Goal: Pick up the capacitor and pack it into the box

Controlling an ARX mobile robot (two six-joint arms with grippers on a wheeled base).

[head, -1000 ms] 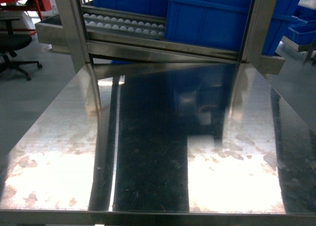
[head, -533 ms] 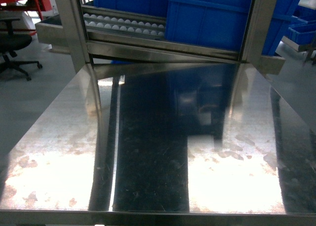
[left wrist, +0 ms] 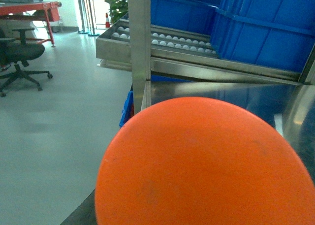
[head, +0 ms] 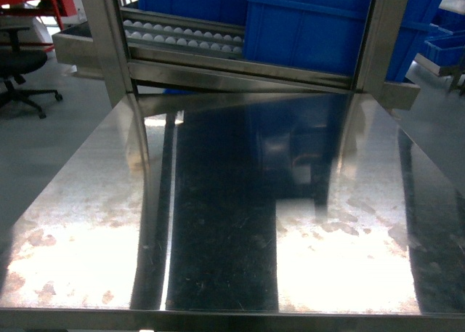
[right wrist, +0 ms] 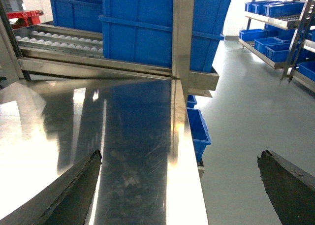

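Observation:
No capacitor and no box shows in any view. The head view holds only the bare steel table point(head: 87, 223), with neither arm over it. In the left wrist view an orange round surface point(left wrist: 206, 166) fills the lower frame and hides the left gripper's fingers; I cannot tell what it is. My right gripper point(right wrist: 179, 195) is open and points level. Its two dark fingertips point(right wrist: 74, 195) stand far apart with nothing between them.
Big blue bins point(head: 312, 27) sit on a sloped roller rack point(head: 182, 35) behind the table, between steel posts point(head: 109, 41). A small blue bin point(right wrist: 199, 129) sits below the table's right edge. Shelves of blue bins point(right wrist: 275, 33) stand far right. An office chair point(head: 18, 63) is far left.

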